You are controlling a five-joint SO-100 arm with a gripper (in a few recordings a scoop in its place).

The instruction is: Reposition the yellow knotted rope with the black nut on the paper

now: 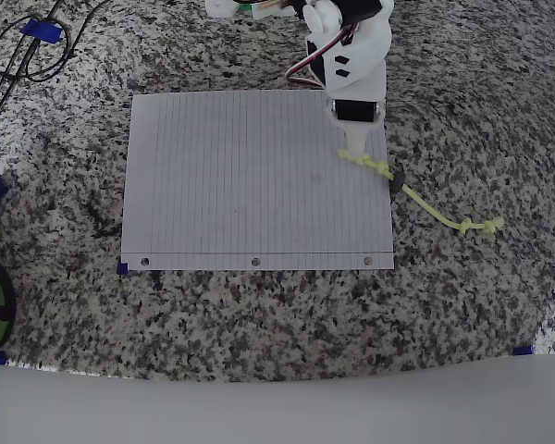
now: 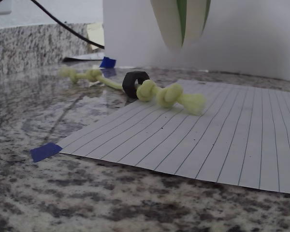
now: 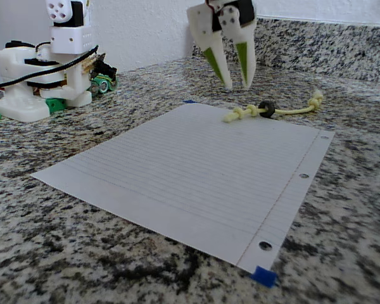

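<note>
Jaws spread, empty, above paper (image 3: 177, 171) edge; yellow knotted rope (image 1: 425, 205) one knotted end on paper, rest on table (image 1: 259, 324); black nut (image 1: 397, 178) at paper's edge.

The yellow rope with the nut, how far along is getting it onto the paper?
Barely begun. One knotted end of the yellow rope lies on the paper, but the black nut sits at the paper's right edge in the overhead view and the other end trails onto the granite counter. The end effector hangs open above the on-paper end, holding nothing. Left: grip the rope and draw it fully onto the sheet.
</note>
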